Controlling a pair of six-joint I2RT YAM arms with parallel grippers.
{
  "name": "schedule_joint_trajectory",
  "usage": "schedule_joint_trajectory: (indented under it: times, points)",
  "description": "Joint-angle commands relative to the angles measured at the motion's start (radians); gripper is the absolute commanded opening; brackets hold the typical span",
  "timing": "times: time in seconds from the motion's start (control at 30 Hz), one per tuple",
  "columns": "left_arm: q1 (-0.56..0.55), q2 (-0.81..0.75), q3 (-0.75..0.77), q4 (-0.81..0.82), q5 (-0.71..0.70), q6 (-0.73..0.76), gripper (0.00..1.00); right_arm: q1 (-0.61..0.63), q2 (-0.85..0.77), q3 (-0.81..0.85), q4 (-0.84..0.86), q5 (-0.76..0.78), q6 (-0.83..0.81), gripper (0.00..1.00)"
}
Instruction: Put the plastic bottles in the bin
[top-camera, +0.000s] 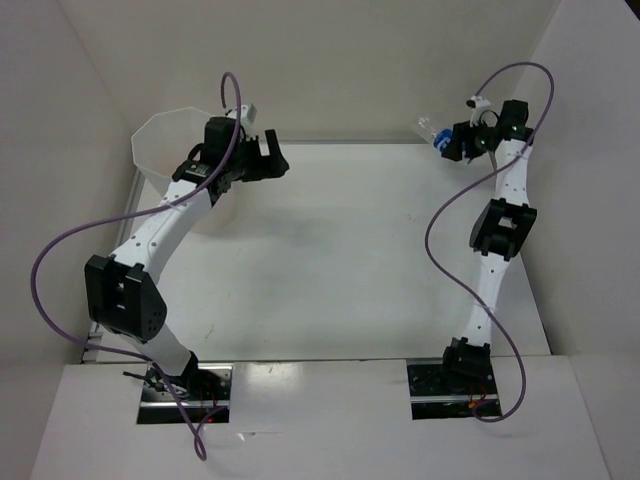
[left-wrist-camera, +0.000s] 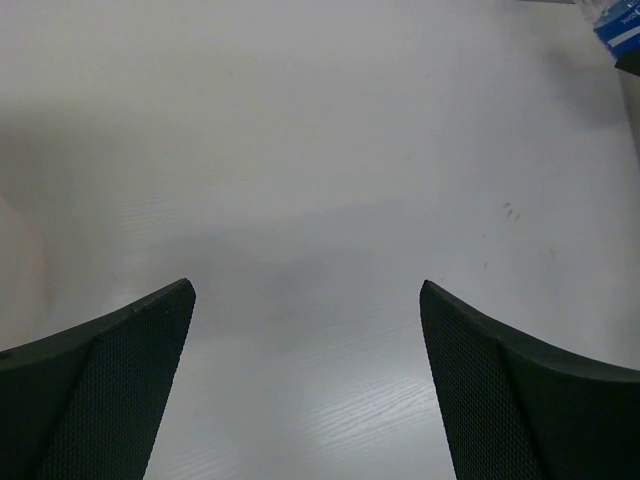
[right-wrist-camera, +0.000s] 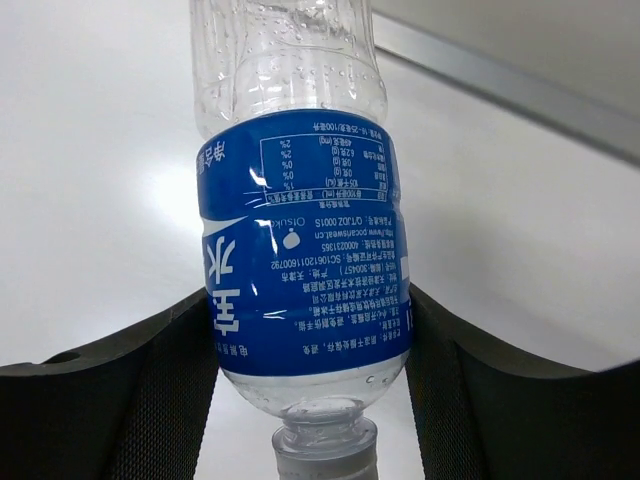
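The white translucent bin (top-camera: 160, 150) stands at the far left of the table. My left gripper (top-camera: 272, 160) is open and empty, held above the table just right of the bin; its fingers (left-wrist-camera: 110, 390) frame bare tabletop. My right gripper (top-camera: 455, 142) is at the far right, shut on the clear bottle with the blue label (right-wrist-camera: 300, 250). The bottle's cap end points toward the wrist and its body sticks out past the fingers (top-camera: 432, 132). A corner of it shows in the left wrist view (left-wrist-camera: 618, 25). The two orange bottles are out of view.
White walls close in the table at the back and on both sides. A metal strip (right-wrist-camera: 500, 80) runs along the table's far edge behind the bottle. Purple cables (top-camera: 60, 260) loop off both arms.
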Motion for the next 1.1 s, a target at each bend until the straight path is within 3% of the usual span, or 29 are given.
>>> schedule_joint_trajectory:
  times: [0.0,0.2,0.33,0.4,0.6,0.83,1.07]
  points:
    - [0.001,-0.059,-0.03,0.154,0.079,-0.059,1.0,0.105,-0.232,-0.107,-0.013,-0.234,-0.032,0.57]
    - [0.001,-0.022,-0.03,0.253,0.174,-0.147,1.0,0.28,-0.454,-0.455,0.195,-0.45,0.046,0.52]
    - [0.001,-0.046,-0.082,0.397,0.216,-0.255,1.0,0.412,-0.635,-0.791,0.512,-0.431,0.157,0.49]
    - [0.001,-0.068,-0.116,0.481,0.205,-0.292,1.0,0.467,-0.707,-0.877,0.602,-0.351,0.214,0.47]
    - [-0.009,-0.092,-0.127,0.439,0.178,-0.297,1.0,0.618,-0.735,-0.91,0.775,-0.168,0.463,0.46]
    - [-0.009,-0.121,-0.155,0.383,0.104,-0.297,1.0,0.69,-0.798,-0.951,0.795,-0.106,0.472,0.47]
    - [-0.009,-0.132,-0.188,0.463,0.057,-0.345,1.0,0.771,-0.893,-1.069,0.843,-0.148,0.491,0.49]
